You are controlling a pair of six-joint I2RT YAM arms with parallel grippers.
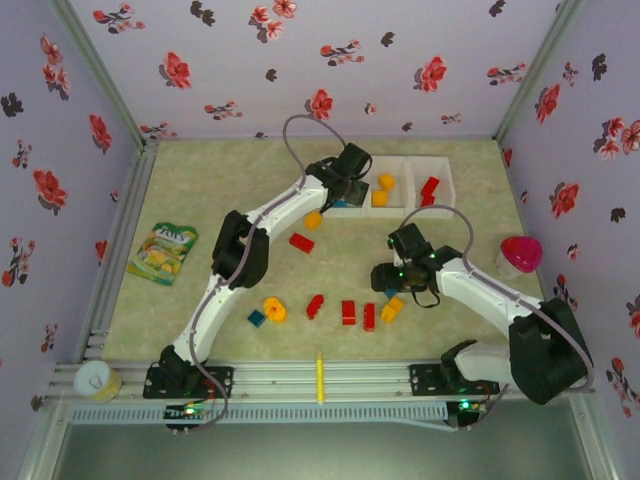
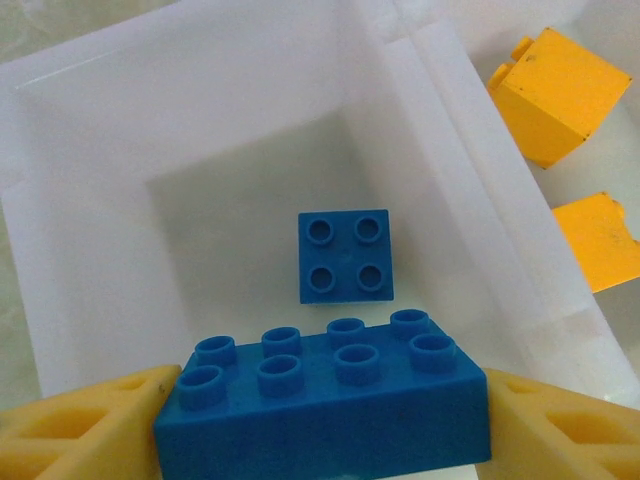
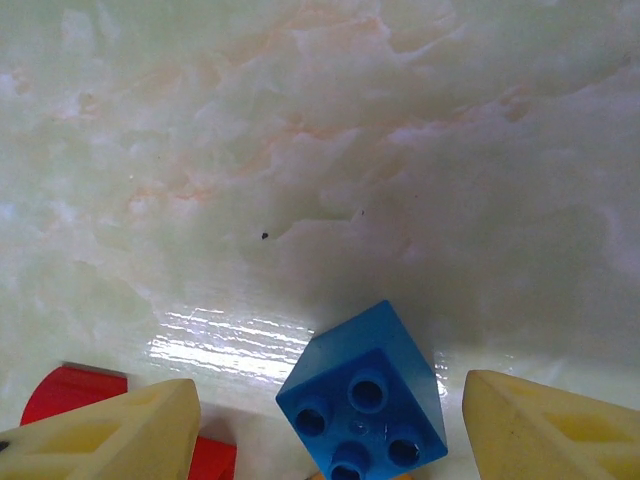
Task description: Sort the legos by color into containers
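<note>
My left gripper (image 2: 322, 425) hangs over the left bin (image 2: 100, 200) of the three joined containers (image 1: 400, 160). It is shut on a long blue lego (image 2: 325, 400), with one yellow finger at each end. A small blue lego (image 2: 345, 255) lies on that bin's floor. The middle bin holds orange legos (image 2: 555, 95) and the right bin holds a red one (image 1: 430, 188). Low over the table, my right gripper (image 3: 330, 400) stands open astride a small blue lego (image 3: 365, 395), with a gap on either side. A red lego (image 3: 75, 390) lies by its left finger.
Loose legos lie on the table: red (image 1: 348, 312), orange (image 1: 392, 310), orange (image 1: 274, 310), blue (image 1: 257, 318), red (image 1: 301, 243). A snack packet (image 1: 163, 251) is at the left and a pink object (image 1: 520, 254) at the right. A yellow stick (image 1: 320, 378) and a tape roll (image 1: 97, 380) sit at the near rail.
</note>
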